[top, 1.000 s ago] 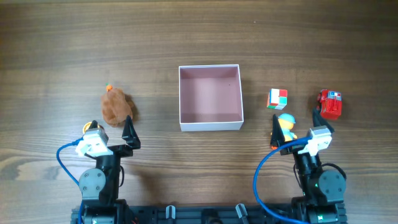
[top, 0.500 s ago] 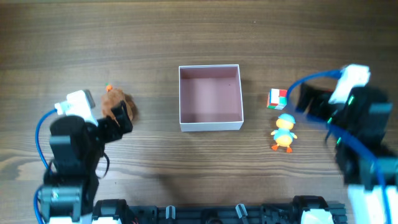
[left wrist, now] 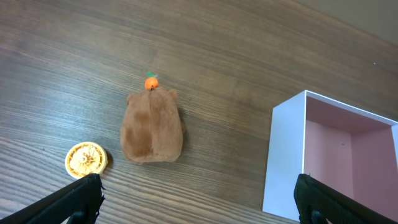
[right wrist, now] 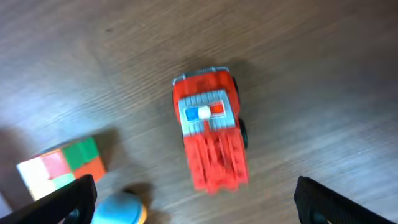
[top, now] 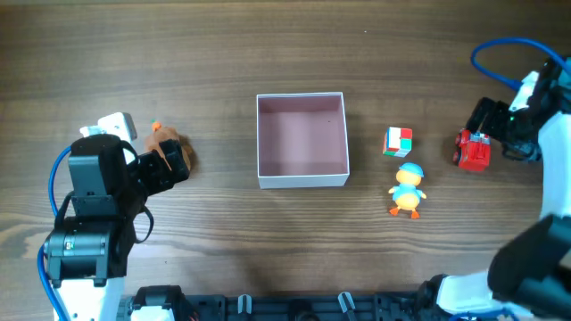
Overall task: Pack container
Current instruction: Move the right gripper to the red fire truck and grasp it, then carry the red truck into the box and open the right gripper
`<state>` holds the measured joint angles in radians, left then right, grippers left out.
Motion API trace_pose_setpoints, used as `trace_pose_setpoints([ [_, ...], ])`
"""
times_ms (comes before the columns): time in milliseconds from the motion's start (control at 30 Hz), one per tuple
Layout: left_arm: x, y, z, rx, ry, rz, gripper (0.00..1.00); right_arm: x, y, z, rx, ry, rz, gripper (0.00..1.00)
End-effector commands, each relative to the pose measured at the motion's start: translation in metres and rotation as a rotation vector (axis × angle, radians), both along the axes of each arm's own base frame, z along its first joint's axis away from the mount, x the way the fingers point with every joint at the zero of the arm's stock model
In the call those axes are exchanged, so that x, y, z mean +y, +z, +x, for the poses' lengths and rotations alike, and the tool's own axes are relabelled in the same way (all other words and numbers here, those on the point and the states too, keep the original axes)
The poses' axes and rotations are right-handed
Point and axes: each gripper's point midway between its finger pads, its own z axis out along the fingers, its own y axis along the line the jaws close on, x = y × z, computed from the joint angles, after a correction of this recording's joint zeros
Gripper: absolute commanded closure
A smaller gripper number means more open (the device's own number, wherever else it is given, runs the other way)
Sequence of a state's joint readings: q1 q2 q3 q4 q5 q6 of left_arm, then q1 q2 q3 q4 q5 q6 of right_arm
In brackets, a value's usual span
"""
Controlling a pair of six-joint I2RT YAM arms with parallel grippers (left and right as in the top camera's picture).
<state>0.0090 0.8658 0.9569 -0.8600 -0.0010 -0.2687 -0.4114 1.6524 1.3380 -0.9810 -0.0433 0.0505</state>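
Note:
The container (top: 302, 180) is a square white-walled box with a pink inside, at the table's middle; its near wall shows in the left wrist view (left wrist: 287, 155). My left gripper (top: 162, 169) is open and empty, hovering just short of a brown plush toy (top: 175, 150) (left wrist: 152, 127); its fingers (left wrist: 199, 205) are spread wide. My right gripper (top: 484, 125) is open and empty above a red toy truck (top: 473, 152) (right wrist: 211, 137); its fingers (right wrist: 196, 202) are spread wide.
A coloured cube (top: 398, 142) (right wrist: 62, 165) and a yellow duck with a blue hat (top: 409, 189) lie between the container and the truck. A small yellow disc (left wrist: 86, 160) lies near the plush toy, under my left arm.
Both arms moved from their rest pose at the front edge. The left gripper rose and turned beside the plush toy; the right swung far right over the red truck.

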Motion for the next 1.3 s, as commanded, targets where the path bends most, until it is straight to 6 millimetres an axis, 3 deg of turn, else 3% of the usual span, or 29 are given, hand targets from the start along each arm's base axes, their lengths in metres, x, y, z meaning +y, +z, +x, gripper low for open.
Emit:
trace_pose_setpoints([
  [0, 0.000, 0.009, 0.002, -0.024, 0.006, -0.014, 0.00, -0.008, -0.024, 0.011, 0.043, 0.074, -0.022, 0.00],
  [200, 0.000, 0.009, 0.002, -0.024, 0.006, -0.013, 0.00, -0.010, -0.069, 0.010, 0.138, 0.095, 0.011, 0.01],
  [400, 0.000, 0.009, 0.002, -0.024, 0.006, -0.014, 0.00, -0.010, -0.087, 0.010, 0.165, 0.076, 0.028, 0.15],
  [567, 0.000, 0.009, 0.002, -0.024, 0.006, -0.014, 0.00, -0.009, -0.087, 0.010, 0.166, 0.067, 0.031, 0.43],
  [667, 0.000, 0.009, 0.002, -0.024, 0.006, -0.014, 0.00, -0.009, -0.087, 0.010, 0.167, 0.067, 0.031, 0.47],
  [833, 0.000, 0.009, 0.002, -0.024, 0.006, -0.014, 0.00, -0.009, -0.087, 0.009, 0.168, 0.042, 0.037, 0.62],
  [1000, 0.000, 0.009, 0.002, -0.024, 0.006, -0.014, 0.00, -0.008, -0.086, 0.010, 0.163, 0.015, 0.049, 0.96],
  [1067, 0.000, 0.009, 0.002, -0.024, 0.006, -0.014, 0.00, -0.004, -0.077, 0.013, 0.140, 0.005, 0.043, 0.96],
  [1133, 0.000, 0.009, 0.002, -0.024, 0.006, -0.013, 0.00, 0.008, -0.047, 0.024, 0.063, 0.046, 0.009, 0.96],
  [1233, 0.000, 0.009, 0.002, -0.023, 0.006, -0.014, 0.00, 0.060, 0.037, 0.044, -0.157, 0.213, -0.066, 0.96],
  [1267, 0.000, 0.009, 0.002, -0.023, 0.006, -0.014, 0.00, 0.094, 0.075, 0.046, -0.264, 0.299, -0.078, 0.96],
])
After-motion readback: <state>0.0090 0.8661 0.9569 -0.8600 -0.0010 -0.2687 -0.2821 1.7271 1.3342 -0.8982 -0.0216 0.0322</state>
